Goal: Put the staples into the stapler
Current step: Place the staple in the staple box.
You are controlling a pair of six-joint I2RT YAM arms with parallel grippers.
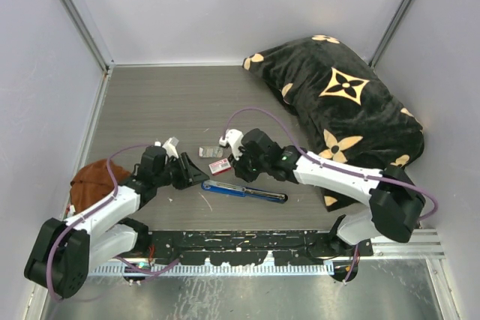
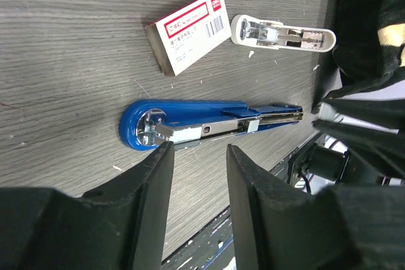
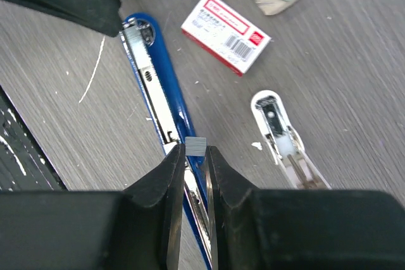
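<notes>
Right pincer [image 3: 195, 156] pinches the staples [image 3: 195, 145] just over the stapler [image 3: 166, 102], which lies opened flat on the counter [image 3: 329, 61]. Left pincer [image 2: 199, 150], jaws apart and empty, sits beside its rounded end. Align the strip with the silver channel [image 3: 147, 74] before lowering.

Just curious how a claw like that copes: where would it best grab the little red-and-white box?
Across its two long edges, from straight above, I'd say. The red-and-white box lies flat on the table, so its thin long sides are the parallel faces to pinch, and nothing crowds them.
</notes>
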